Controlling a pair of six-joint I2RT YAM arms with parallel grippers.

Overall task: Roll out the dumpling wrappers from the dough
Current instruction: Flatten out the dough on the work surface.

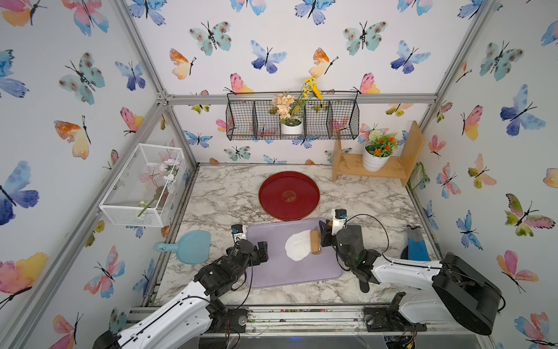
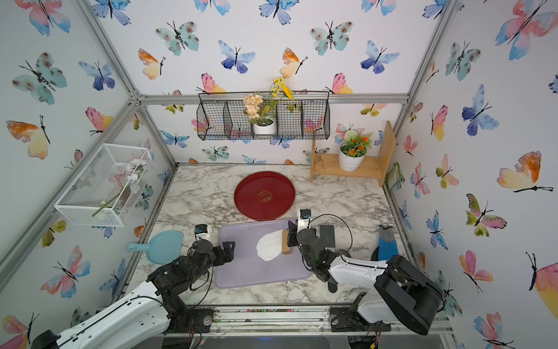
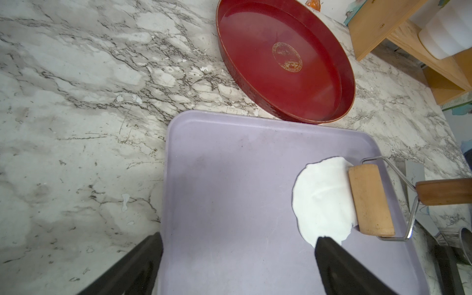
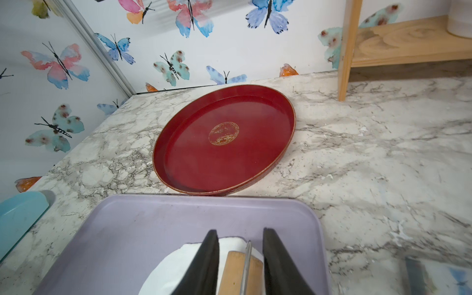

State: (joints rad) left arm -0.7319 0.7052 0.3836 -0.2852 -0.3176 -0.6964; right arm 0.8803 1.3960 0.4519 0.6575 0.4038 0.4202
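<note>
Right gripper (image 1: 323, 234) has its fingers drawn in on the handle end of the wooden roller (image 3: 370, 199), which has a pale cylindrical barrel on a bent wire yoke. The contact point is hidden, so I judge from the close fit that it is clamped on the handle. Left gripper (image 3: 237, 237) has its jaws wide apart, holds nothing, and hovers low over the near edge of the rectangular lavender plastic tray (image 3: 229, 191). The dough (image 3: 321, 199), a matte white flattened sheet with an uneven oval outline, lies on that tray directly ahead of the right gripper's fingertips. The roller barrel rests on the edge of the dough nearest that gripper. From the left gripper the dough sits beyond the fingertips, toward the right gripper, apart from both fingers. The round red lacquered tray (image 1: 285, 195) sits farther out past both grippers, bare. No dumpling wrappers show anywhere. Handling judgement: the dough looks light, soft and limp, and likely tacky. It would probably stretch or tear if pinched, and may drag along under the barrel. Best worked through the roller. If it must be lifted, take it at a thin free edge on the left gripper's side, peeling low and slow.
</note>
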